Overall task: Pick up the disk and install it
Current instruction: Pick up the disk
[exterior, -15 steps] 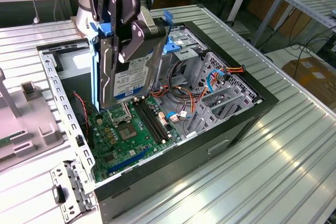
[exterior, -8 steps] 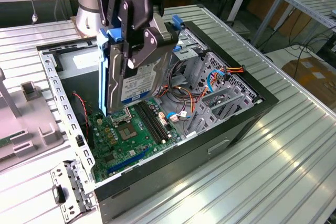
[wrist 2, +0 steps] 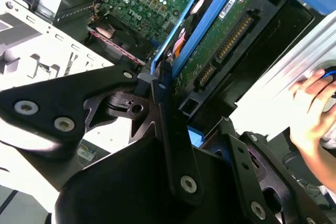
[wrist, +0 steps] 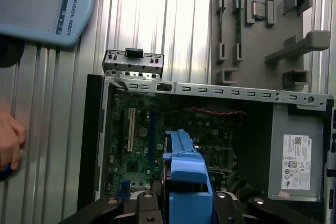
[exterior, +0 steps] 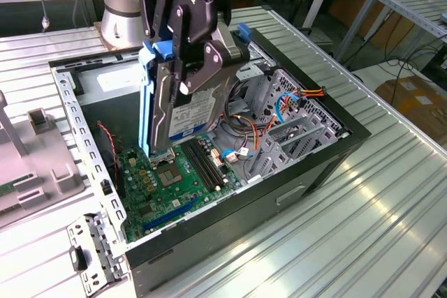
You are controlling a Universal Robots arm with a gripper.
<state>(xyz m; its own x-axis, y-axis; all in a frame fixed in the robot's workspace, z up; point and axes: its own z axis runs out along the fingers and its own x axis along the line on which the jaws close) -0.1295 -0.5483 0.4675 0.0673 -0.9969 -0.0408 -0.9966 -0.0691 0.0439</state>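
Note:
The disk hangs on edge above the open computer case, its white label with the blue stripe facing the exterior view's right and a blue carrier rail down its side. My gripper is shut on the disk from above, the black fingers clamping its flat faces. The disk's lower edge hovers over the green motherboard. In the second wrist view the disk's green circuit side runs between the fingers. In the first wrist view the blue carrier pokes out between the gripper's links.
A grey drive cage with coloured cables fills the case's right side in the exterior view. The power-supply box sits in a case corner. A grey fixture stands beside the case. A person's hand rests near a pendant.

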